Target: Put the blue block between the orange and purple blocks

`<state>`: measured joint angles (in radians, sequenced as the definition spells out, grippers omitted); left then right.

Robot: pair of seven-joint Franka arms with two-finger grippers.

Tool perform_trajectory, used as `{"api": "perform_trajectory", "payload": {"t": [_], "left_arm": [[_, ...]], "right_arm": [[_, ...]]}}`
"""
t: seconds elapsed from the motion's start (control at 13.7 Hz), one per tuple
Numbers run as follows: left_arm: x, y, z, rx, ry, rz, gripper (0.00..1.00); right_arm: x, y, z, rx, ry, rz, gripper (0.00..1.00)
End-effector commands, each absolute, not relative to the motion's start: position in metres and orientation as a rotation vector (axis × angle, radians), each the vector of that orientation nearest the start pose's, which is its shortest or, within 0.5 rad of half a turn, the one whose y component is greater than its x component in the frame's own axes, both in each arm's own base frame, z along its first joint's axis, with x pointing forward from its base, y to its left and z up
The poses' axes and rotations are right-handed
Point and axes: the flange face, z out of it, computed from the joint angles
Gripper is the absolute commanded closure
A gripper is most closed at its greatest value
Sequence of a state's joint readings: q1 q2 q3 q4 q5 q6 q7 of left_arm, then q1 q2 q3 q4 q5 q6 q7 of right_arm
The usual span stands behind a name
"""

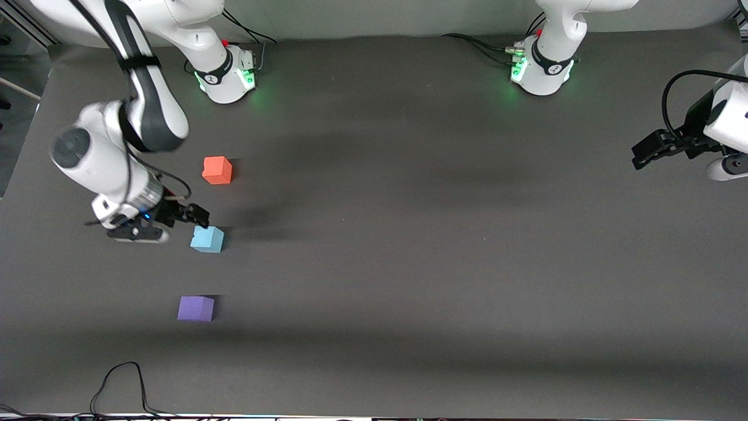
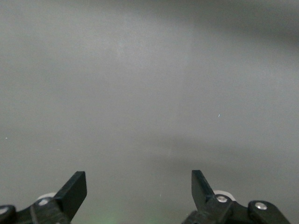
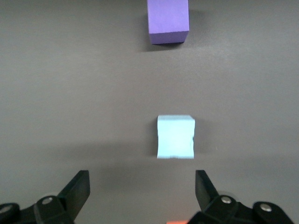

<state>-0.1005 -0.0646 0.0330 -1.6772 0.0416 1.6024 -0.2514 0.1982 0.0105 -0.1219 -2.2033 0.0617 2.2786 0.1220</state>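
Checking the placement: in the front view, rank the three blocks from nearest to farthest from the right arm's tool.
1. Blue block: on the table right beside the open right tool, not held.
2. Orange block: farther from the front camera than the blue one.
3. Purple block: nearest the front camera, farthest from the tool.

Dark grey table mat [image 1: 409,263] is covering the whole work surface. A thin black cable [image 1: 120,383] is looping onto it at the edge nearest the front camera.
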Motion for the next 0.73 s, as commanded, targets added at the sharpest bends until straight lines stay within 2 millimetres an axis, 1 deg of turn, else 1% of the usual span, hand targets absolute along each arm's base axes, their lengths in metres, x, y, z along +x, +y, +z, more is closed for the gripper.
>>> {"api": "perform_trajectory", "payload": {"t": [0.0,0.07,0.15,0.22,0.29,0.44,0.66], "left_arm": [[0.539,-0.035,0.617,-3.100,-0.292,-0.007,0.00],[0.539,-0.035,0.616,-3.099,-0.294,-0.003,0.00],[0.539,-0.035,0.615,-3.097,-0.294,0.002,0.00],[0.538,-0.036,0.615,-3.096,-0.287,0.013,0.00],[0.538,-0.035,0.615,-3.097,-0.289,0.016,0.00],[0.538,-0.037,0.615,-3.103,-0.288,0.018,0.00],[0.539,-0.038,0.614,-3.129,-0.291,0.022,0.00]], "right_arm": [[0.499,0.041,0.450,-3.054,0.068,-0.104,0.00],[0.486,0.044,0.475,-3.050,0.048,-0.112,0.00],[0.476,0.041,0.498,-3.048,0.048,-0.122,0.00],[0.470,0.035,0.518,-3.046,0.060,-0.124,0.00],[0.475,0.029,0.539,-3.046,0.072,-0.132,0.00],[0.476,0.028,0.564,-3.053,0.067,-0.043,0.00],[0.461,0.036,0.578,-3.071,0.047,0.054,0.00]]}}
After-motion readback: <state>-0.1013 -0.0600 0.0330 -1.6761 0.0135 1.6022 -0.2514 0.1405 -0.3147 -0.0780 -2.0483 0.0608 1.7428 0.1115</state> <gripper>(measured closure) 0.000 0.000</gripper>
